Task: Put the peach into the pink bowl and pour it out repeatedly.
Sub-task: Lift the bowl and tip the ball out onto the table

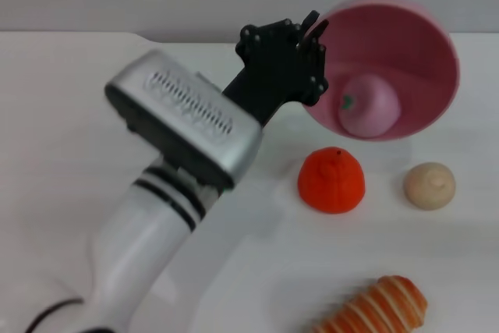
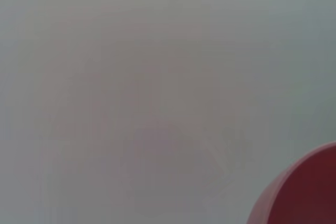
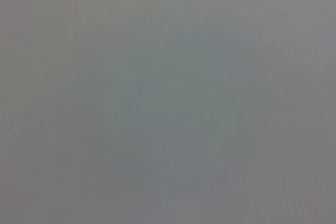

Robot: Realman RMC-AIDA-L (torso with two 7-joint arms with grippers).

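Your left gripper (image 1: 316,33) is clamped on the pink bowl's (image 1: 421,52) rim at its 9 o'clock, bowl tipped toward you; the peach (image 1: 368,107) sits at the low lip, ready to roll out at 6 o'clock

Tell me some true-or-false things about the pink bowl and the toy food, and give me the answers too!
1. The peach is inside the pink bowl. True.
2. The pink bowl sits flat on the table. False: it is tipped on its side, its opening facing the camera.
3. The left gripper is at the bowl's rim. True.
4. The orange fruit is in the bowl. False: it lies on the table below the bowl.
5. The beige ball touches the orange fruit. False: they lie apart.
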